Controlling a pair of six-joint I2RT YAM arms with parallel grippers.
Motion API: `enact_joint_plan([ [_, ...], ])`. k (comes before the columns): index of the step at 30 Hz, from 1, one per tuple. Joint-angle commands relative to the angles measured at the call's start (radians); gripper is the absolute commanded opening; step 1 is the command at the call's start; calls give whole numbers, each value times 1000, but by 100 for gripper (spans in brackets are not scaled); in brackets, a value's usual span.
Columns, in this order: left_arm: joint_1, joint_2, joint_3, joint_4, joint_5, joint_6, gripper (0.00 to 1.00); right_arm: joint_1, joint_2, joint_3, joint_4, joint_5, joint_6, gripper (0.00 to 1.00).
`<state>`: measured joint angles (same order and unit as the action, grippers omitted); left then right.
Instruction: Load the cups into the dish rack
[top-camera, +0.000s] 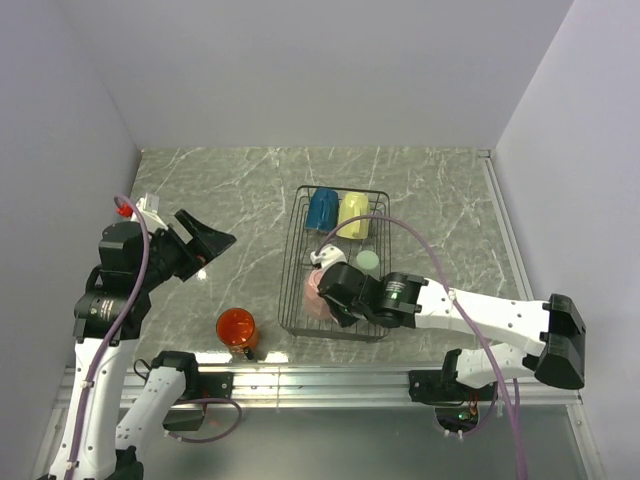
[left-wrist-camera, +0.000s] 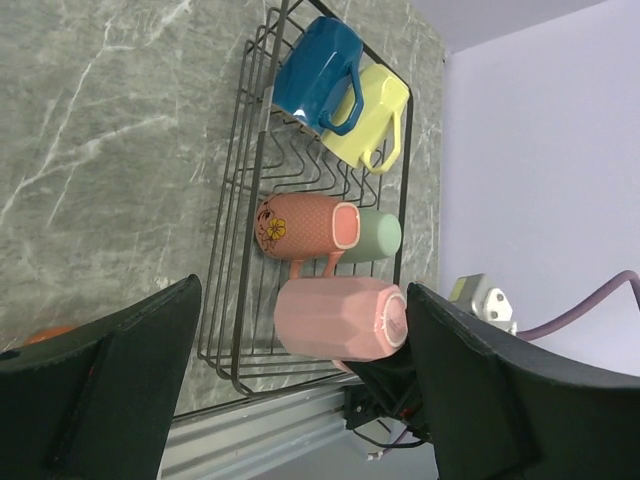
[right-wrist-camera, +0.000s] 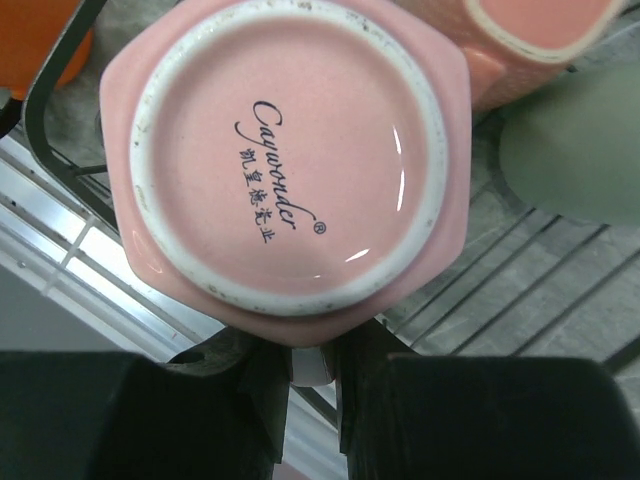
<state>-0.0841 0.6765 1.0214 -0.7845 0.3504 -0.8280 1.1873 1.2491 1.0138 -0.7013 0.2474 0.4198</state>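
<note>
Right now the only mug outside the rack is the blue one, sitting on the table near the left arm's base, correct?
Wrong colour. The mug on the table near the left arm's base is the orange mug. The blue mug is already in the dish rack, at its far end beside the yellow mug. The top external view shows this.

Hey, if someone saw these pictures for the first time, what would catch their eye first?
Probably the faceted glossy pink mug, filling the right wrist view bottom-first, gripped by the right pincer at the near end of the black wire dish rack. Next, the bright orange mug sitting alone on the grey marble-patterned table, left of the rack, the only mug outside it.
</note>
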Motion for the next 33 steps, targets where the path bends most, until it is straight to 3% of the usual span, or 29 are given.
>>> enact_joint_plan([
  [1, -2, -8, 40, -15, -17, 26, 88, 29, 6, 42, 141, 52, -10, 0],
  [16, -2, 20, 63, -39, -30, 46, 85, 80, 142, -26, 263, 33, -38, 0],
  [33, -2, 29, 49, -42, -37, 56, 82, 78, 174, -73, 227, 92, -42, 0],
])
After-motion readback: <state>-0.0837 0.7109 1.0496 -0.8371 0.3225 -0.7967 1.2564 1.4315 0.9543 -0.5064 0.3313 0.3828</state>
